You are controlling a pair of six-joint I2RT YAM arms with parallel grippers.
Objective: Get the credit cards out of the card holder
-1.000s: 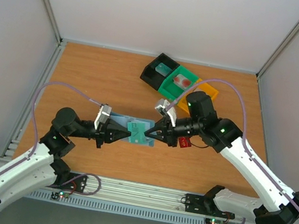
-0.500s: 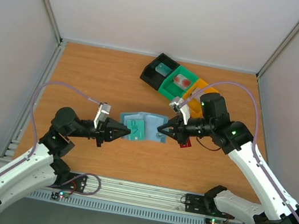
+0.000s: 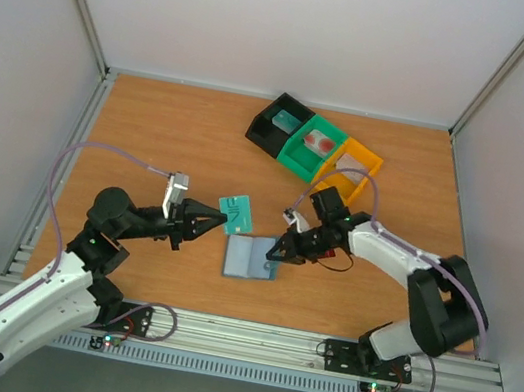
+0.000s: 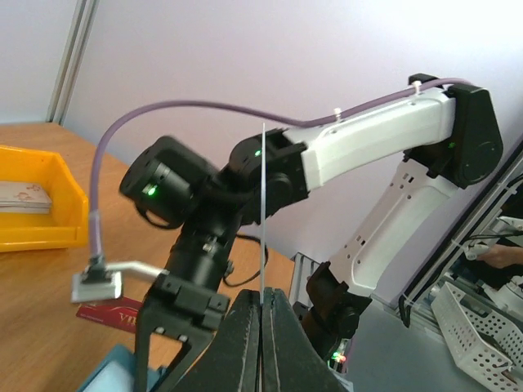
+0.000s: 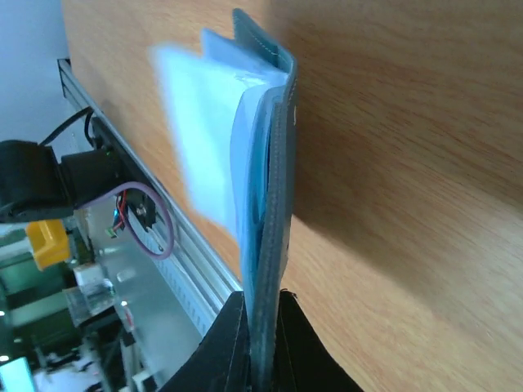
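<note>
My left gripper (image 3: 214,214) is shut on a pale teal credit card (image 3: 237,213) and holds it clear of the holder. In the left wrist view the card (image 4: 263,212) shows edge-on as a thin line rising from the closed fingertips (image 4: 263,300). My right gripper (image 3: 275,254) is shut on the edge of the light blue card holder (image 3: 249,258), which hangs open low over the table. In the right wrist view the holder (image 5: 265,212) runs up from between the fingers (image 5: 263,304). A dark red card (image 3: 328,260) lies under the right arm and also shows in the left wrist view (image 4: 110,313).
A black bin (image 3: 280,121), a green bin (image 3: 313,147) and an orange bin (image 3: 349,168) stand in a row at the back right, each with things inside. The metal rail (image 3: 237,335) runs along the table's near edge.
The teal card has come out of the holder in my left gripper and stayed almost in place. My right gripper has swung down and back with the holder, toward the near edge.
</note>
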